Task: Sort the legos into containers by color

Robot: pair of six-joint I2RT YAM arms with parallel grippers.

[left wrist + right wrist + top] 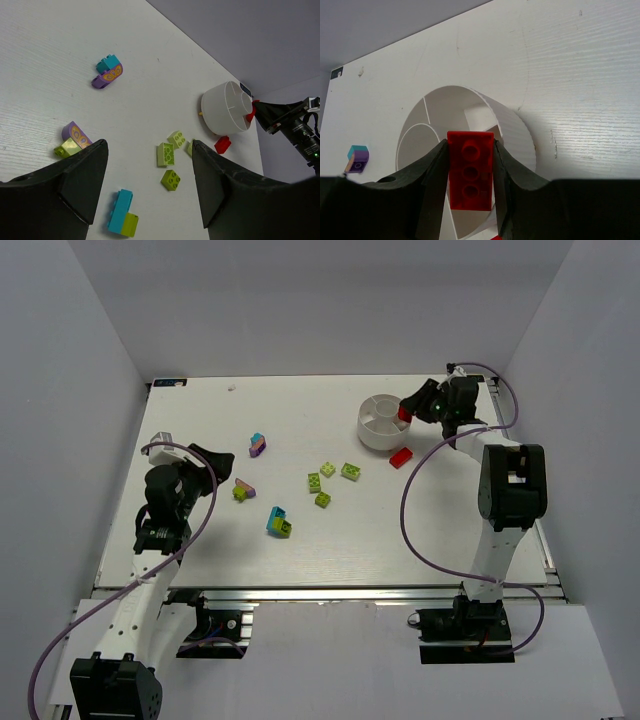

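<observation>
My right gripper (pixel 408 407) (pixel 470 146) is shut on a red lego (pixel 470 175), which hangs over the near rim of the round white dish (pixel 378 430) (pixel 512 130) with its wedge containers and centre well. A second red lego (pixel 402 457) (pixel 222 144) lies on the table beside the dish. My left gripper (pixel 208 472) (pixel 149 144) hovers open and holds nothing. Ahead of it lie several lime legos (pixel 323 483) (pixel 165 154), a cyan-and-lime clump (pixel 278 523) (pixel 121 212), a purple-and-lime clump (pixel 243 490) (pixel 74 140) and a cyan-and-purple clump (pixel 258 445) (pixel 107 70).
White walls close in the table (pixel 200 540) on the left, back and right. The right arm's cable (pixel 410 510) loops over the table near the dish. The dish stands at the back right.
</observation>
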